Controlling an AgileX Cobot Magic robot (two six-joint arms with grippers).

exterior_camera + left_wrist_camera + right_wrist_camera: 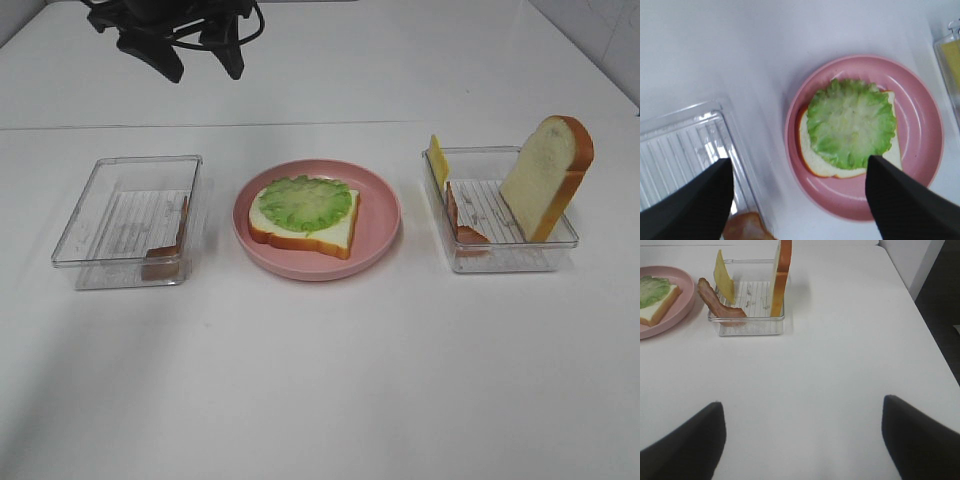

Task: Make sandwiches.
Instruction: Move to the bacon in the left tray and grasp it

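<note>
Reddish-brown bacon (172,240) leans in the tray (128,160) at frame left, below the left gripper (205,72), whose jaws gape wide, holding nothing.

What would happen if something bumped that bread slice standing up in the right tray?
The bread slice stands on edge, tilted, in the clear tray, so a bump would probably topple it. It looks thick and holds its shape, so likely stiff and light.
</note>
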